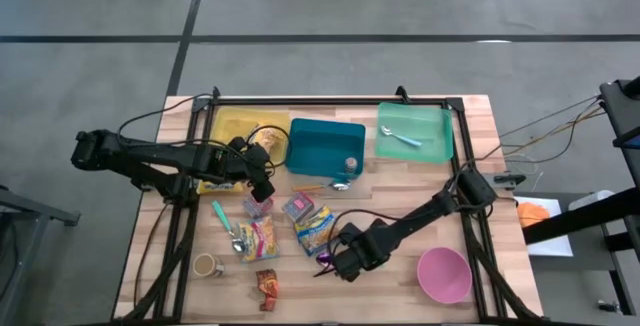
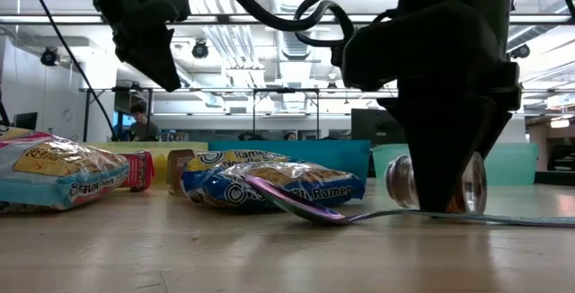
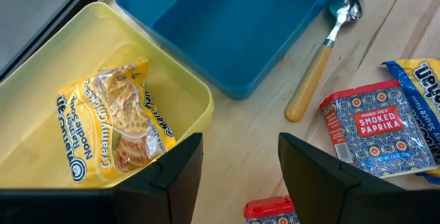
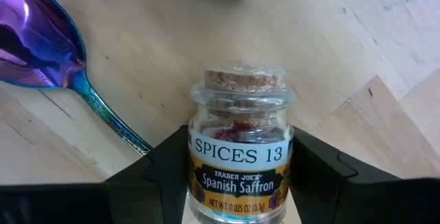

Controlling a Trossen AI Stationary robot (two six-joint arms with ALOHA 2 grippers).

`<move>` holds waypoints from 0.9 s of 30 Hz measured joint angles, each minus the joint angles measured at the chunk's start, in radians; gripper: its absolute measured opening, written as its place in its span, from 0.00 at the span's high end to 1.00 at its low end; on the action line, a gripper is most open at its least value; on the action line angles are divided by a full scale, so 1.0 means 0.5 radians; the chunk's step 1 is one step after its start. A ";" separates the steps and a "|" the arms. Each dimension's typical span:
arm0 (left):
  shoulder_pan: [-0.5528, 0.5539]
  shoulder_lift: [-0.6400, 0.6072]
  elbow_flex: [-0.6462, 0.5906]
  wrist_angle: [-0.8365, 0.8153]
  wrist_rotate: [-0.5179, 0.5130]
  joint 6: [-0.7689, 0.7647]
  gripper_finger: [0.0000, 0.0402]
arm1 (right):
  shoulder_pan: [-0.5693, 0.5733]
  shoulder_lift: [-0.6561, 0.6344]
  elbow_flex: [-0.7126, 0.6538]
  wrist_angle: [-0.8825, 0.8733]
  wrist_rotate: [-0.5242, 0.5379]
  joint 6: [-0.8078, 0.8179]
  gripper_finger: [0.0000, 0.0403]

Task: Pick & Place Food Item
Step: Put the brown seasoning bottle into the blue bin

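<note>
right hand [image 4: 237, 183] | pointing down, fingers pinching saffron jar [image 4: 238, 148] lying on worktop [image 4: 357, 59] | purple spoon [image 4: 41, 42] just beside | left hand [image 3: 240, 176] spread, near yellow bin [image 3: 199, 93]

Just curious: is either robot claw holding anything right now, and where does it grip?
The right gripper clasps the saffron jar around its labelled body. The left gripper holds nothing.

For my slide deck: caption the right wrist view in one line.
Right gripper straddles a cork-stoppered Spanish saffron jar lying on the wooden table, beside an iridescent purple spoon.
</note>
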 joint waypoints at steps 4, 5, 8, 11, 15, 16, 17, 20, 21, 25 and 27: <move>0.000 0.000 0.000 0.002 0.001 0.014 0.52 | 0.038 -0.004 0.000 0.001 0.045 -0.045 0.54; 0.000 0.000 0.000 0.009 0.003 0.030 0.52 | 0.053 -0.012 0.000 0.000 0.068 -0.056 0.54; 0.000 0.000 0.000 0.071 0.068 0.131 0.52 | 0.099 -0.046 0.007 0.008 0.129 -0.143 0.54; 0.000 0.001 -0.001 0.203 0.380 0.261 0.52 | 0.146 -0.105 0.008 0.053 0.244 -0.227 0.54; -0.001 0.002 0.000 0.457 0.696 0.321 0.52 | 0.190 -0.213 0.010 0.169 0.373 -0.364 0.54; -0.001 0.002 0.000 0.511 0.744 0.306 0.52 | 0.199 -0.236 0.010 0.190 0.416 -0.392 0.54; 0.001 0.002 0.000 0.559 0.777 0.277 0.52 | 0.206 -0.260 0.010 0.209 0.448 -0.420 0.54; 0.009 0.002 0.000 0.682 0.845 0.157 0.52 | 0.217 -0.334 0.011 0.251 0.574 -0.500 0.54; 0.010 0.002 0.000 0.721 0.880 0.109 0.52 | 0.217 -0.360 0.011 0.250 0.613 -0.525 0.54; 0.010 0.002 0.000 0.855 1.007 -0.101 0.52 | 0.214 -0.429 0.011 0.261 0.766 -0.665 0.54; 0.010 0.002 0.000 0.895 1.033 -0.215 0.52 | 0.211 -0.452 0.011 0.269 0.832 -0.781 0.54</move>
